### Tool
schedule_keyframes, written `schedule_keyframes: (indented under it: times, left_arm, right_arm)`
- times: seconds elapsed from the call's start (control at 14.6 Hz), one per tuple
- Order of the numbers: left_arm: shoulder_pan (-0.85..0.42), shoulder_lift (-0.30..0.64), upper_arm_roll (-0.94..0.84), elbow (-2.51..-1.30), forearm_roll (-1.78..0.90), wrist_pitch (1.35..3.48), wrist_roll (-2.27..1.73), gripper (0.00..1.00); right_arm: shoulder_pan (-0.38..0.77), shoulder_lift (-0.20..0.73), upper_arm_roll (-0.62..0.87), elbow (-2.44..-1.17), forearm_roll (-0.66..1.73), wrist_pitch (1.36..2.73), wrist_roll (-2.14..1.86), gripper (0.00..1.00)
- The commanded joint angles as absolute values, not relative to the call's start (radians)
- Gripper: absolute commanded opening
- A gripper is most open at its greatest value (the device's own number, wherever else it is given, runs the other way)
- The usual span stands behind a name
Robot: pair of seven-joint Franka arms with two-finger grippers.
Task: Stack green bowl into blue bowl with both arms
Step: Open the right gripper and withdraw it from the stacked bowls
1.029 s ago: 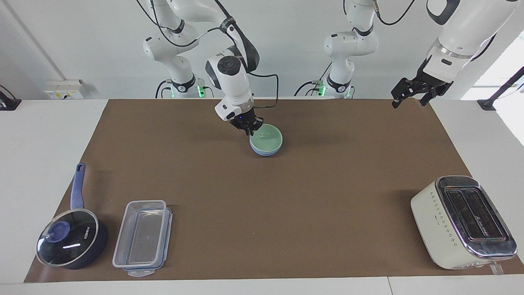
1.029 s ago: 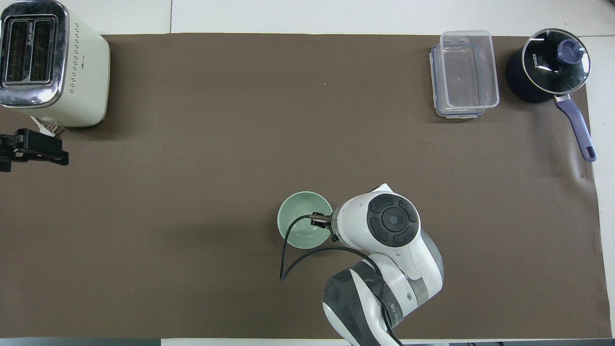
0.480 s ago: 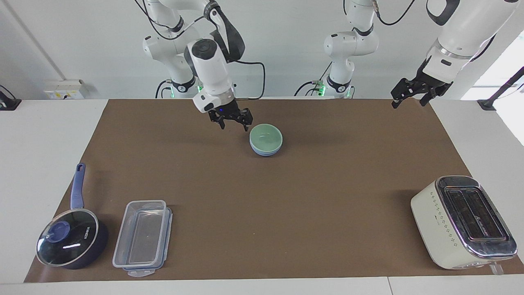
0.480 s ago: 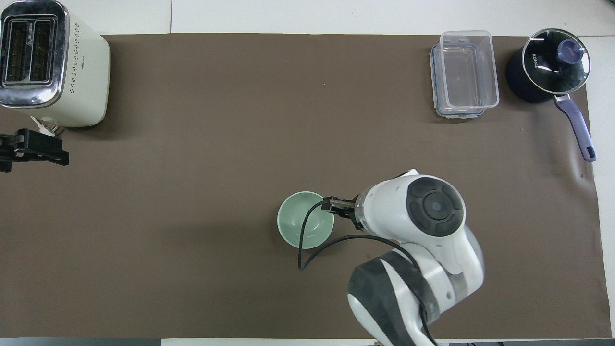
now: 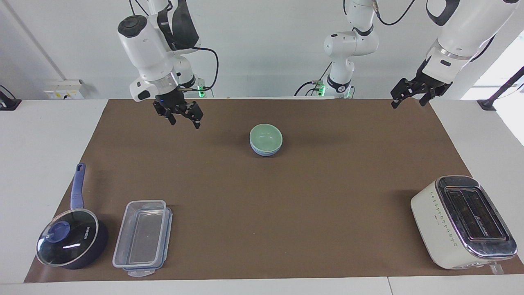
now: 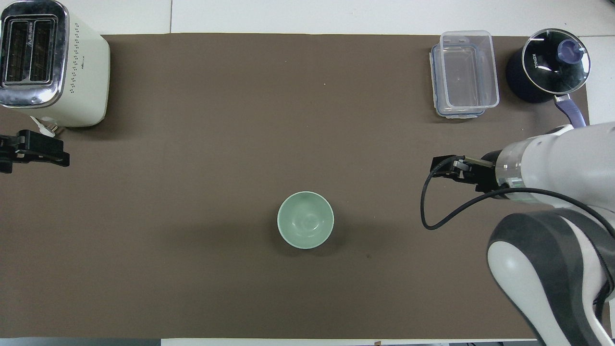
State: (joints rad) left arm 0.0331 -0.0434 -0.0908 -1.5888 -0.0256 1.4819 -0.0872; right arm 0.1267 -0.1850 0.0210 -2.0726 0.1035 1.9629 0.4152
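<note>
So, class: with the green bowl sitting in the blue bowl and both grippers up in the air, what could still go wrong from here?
1. The green bowl sits high in the blue bowl; a knock might tip the stack.
2. The right gripper hangs open over the mat; a low sweep could clip the bowls.
3. The left gripper waits near the toaster.

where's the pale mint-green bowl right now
The pale mint-green bowl sits nested in the light-blue bowl mid-mat, near the robots, with neither gripper touching it.
</note>
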Motion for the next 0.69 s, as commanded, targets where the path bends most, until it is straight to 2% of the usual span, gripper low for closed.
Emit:
schedule_keyframes:
  times: [0.0, 0.27, 0.62]
  left_arm:
    - [0.048, -0.067, -0.095, -1.611, -0.006, 1.479, -0.086, 1.0]
    - [0.046, -0.066, -0.095, -1.611, -0.006, 1.479, -0.086, 1.0]
    - [0.046, -0.066, -0.095, -1.611, -0.006, 1.479, -0.086, 1.0]
  right_arm:
    - [0.068, -0.176, 0.035, -2.054, 0.068, 1.953, 0.345, 1.0]
    - [0.011, -0.166, 0.035, -1.981, 0.064, 1.925, 0.275, 1.0]
    - [-0.052, -0.135, 0.034, -1.856, 0.061, 1.795, 0.175, 1.0]
